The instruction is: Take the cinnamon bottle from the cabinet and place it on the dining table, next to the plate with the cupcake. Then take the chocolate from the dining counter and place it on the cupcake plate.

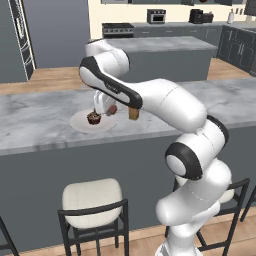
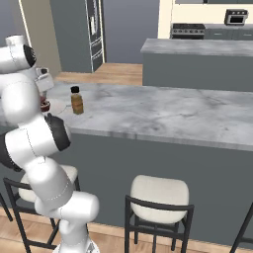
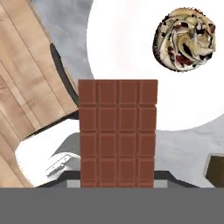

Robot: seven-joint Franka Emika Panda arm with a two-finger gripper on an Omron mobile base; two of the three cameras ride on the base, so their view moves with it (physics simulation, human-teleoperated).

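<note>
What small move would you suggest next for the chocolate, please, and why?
Probably lower it a little and release: the gripper holds the chocolate partly over the plate, beside the cupcake, and the bottle already stands by the plate.

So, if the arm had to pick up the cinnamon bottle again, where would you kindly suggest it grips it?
Probably around the amber body, just under the dark cap. The cinnamon bottle stands upright on the counter, apart from the plate, so a level approach from the stool side, with the jaws closing across its round sides, seems safest; that side has bare counter.
</note>
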